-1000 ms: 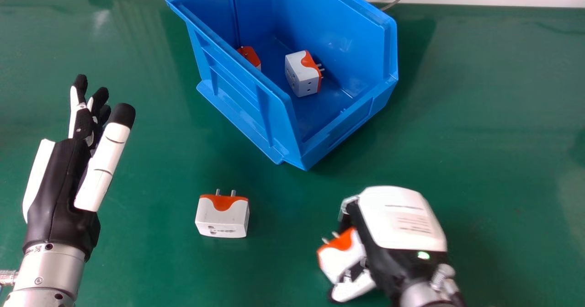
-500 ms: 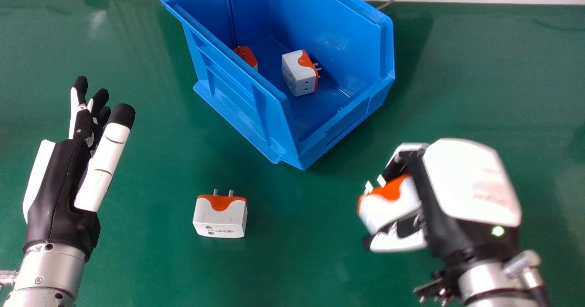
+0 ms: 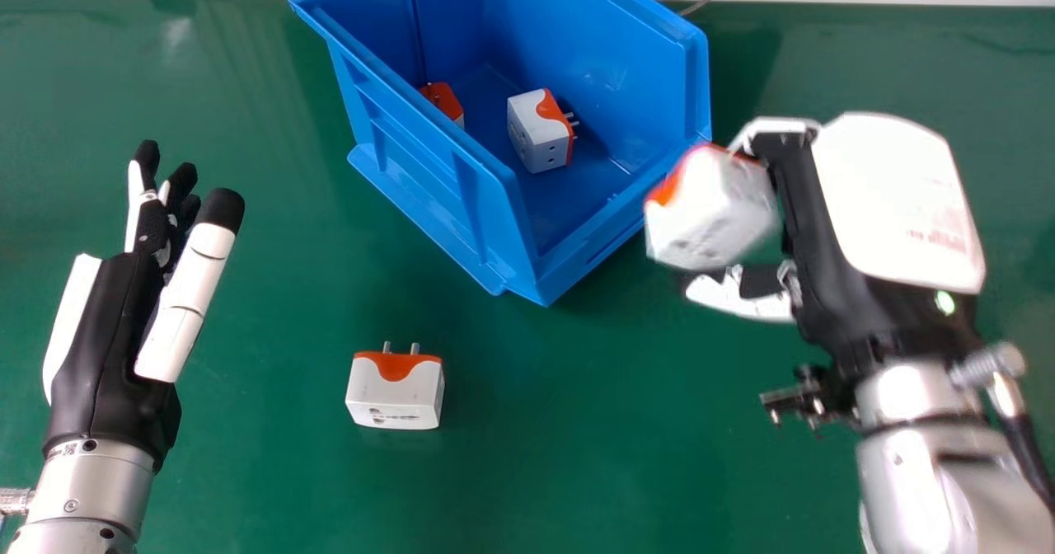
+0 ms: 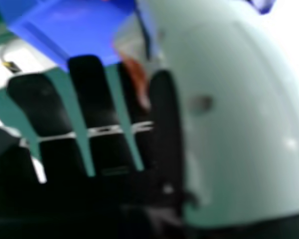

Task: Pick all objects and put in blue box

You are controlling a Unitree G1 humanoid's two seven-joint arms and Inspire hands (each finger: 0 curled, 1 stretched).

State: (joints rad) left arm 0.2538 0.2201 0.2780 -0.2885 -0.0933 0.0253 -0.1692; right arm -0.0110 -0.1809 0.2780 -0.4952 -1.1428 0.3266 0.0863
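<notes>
The right hand [image 3: 874,208], at the right of the head view, has its fingers and thumb closed on a white and orange plug adapter [image 3: 713,212], holding it by the near right corner of the blue box [image 3: 494,216]. The held adapter overlaps the box's edge in the view; whether they touch, I cannot tell. In the right hand view, dark fingers lie side by side with green gaps between them. The box stands at the upper middle of the frame, open side up, with two adapters inside: one [image 3: 540,132] tilted on the box floor, its pins toward the right, and another [image 3: 445,102] partly hidden behind the left wall. One more adapter [image 3: 396,393] sits on the green desk [image 3: 536,455], lower left of centre, pins toward the top. At the left edge is the left hand [image 3: 111,315], empty, its fingers extended.
</notes>
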